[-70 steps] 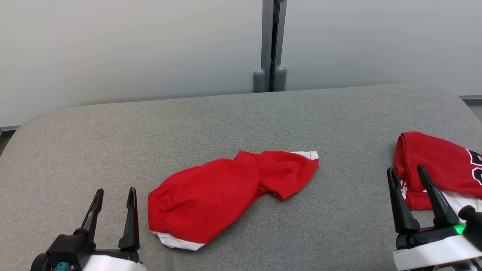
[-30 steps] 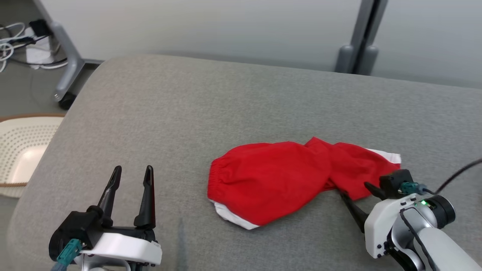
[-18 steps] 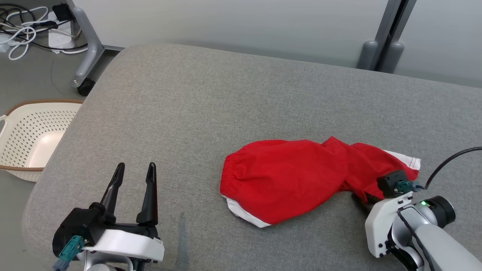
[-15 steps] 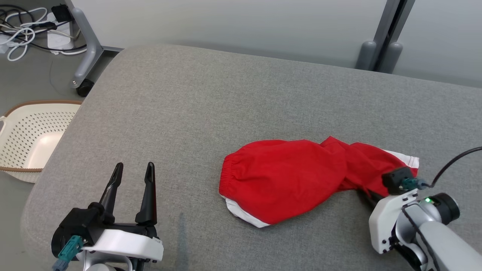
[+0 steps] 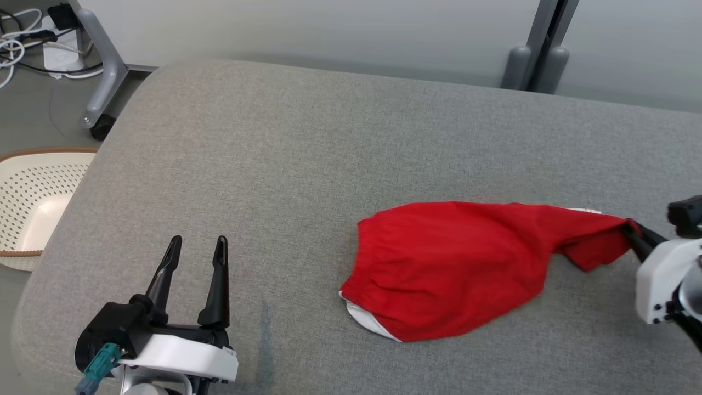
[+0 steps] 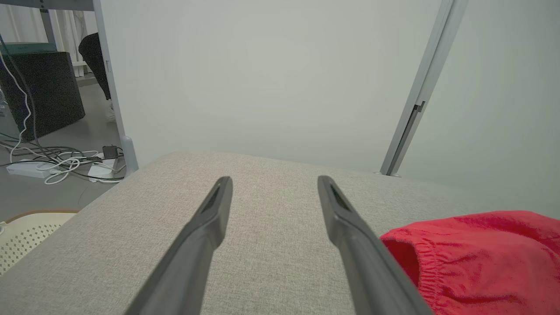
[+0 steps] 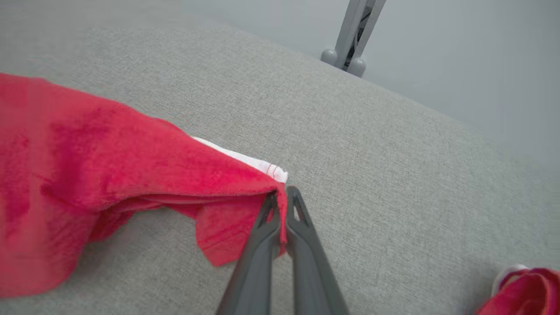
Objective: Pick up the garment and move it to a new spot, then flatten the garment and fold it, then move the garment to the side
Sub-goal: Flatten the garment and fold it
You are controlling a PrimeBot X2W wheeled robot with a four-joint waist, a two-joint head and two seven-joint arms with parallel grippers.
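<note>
My right gripper (image 7: 282, 197) is pinched shut on the leg hem of the garment (image 5: 455, 269). Cloth runs left from my tips, long axis across the grey cushion (image 5: 274, 137), waistband end resting down. Left gripper (image 5: 197, 247) splayed wide, empty, waistband just to its right. Right wrist view shows the pinch itself; head view, farther off, a basket (image 5: 33, 203) past the cushion's left edge.

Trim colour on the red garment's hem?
White trim on the red garment; right wrist view shows it best.
</note>
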